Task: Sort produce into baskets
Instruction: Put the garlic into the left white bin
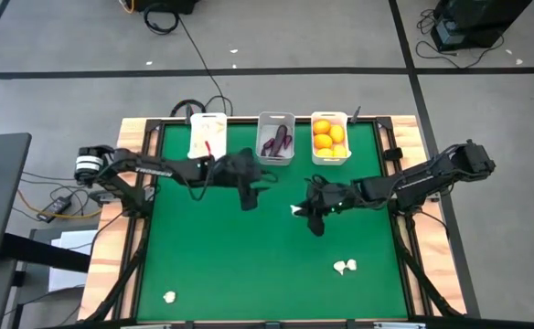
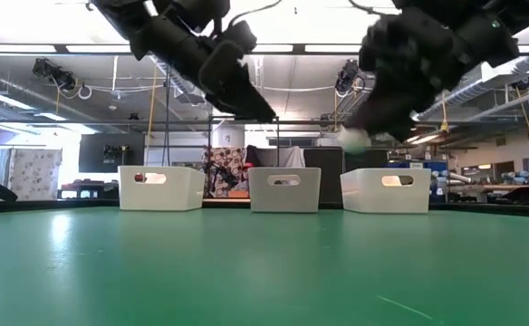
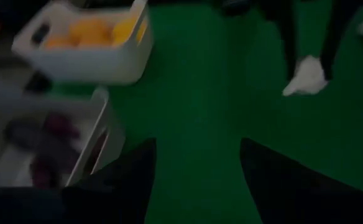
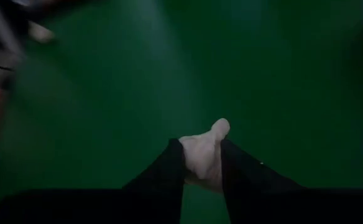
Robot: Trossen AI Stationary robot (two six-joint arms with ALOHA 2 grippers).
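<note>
Garlic bulb (image 4: 203, 155) pinched between right tool (image 4: 201, 163) fingers

1. Three baskets stood in a row beyond both grippers: a white one (image 1: 207, 135), a greyish one (image 1: 275, 137) with eggplants (image 1: 277, 141), and a white one (image 1: 330, 137) with citrus (image 1: 329, 135).
2. One garlic bulb (image 4: 202, 155) sat pinched in the right gripper (image 4: 202, 163).
3. Three more bulbs lay nearer: two (image 1: 345, 267) under the right arm, one (image 1: 169, 296) at the front-left corner.

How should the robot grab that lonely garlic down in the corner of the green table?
The garlic lies alone near the mat's corner on the left arm's side. It looks small and knobbly, so probably best to come straight down from above with the left gripper open and pinch across its round middle.
</note>
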